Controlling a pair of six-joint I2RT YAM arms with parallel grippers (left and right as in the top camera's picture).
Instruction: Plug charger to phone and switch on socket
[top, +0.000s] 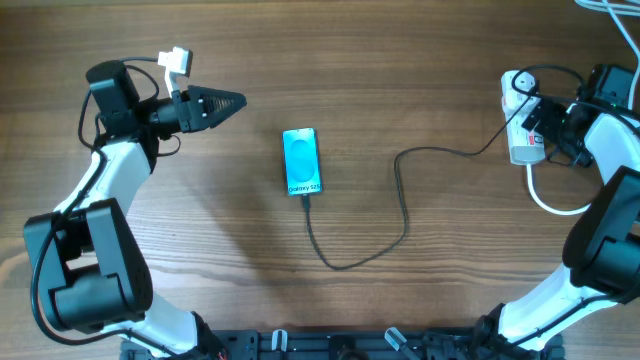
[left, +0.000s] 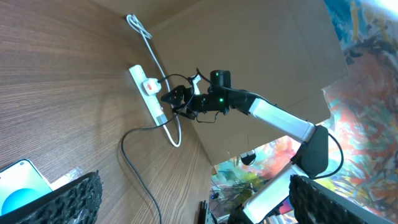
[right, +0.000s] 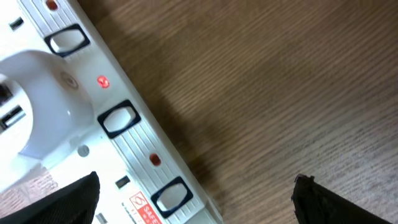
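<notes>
as the phone (top: 302, 161) lies flat, its text end points robotward (lengthwise).

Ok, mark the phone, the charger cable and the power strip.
phone (top: 302, 160): overhead view, middle of its blue screen.
charger cable (top: 405, 215): overhead view, right side of its loop.
power strip (right: 134, 146): right wrist view, ribbed white top face.
</notes>
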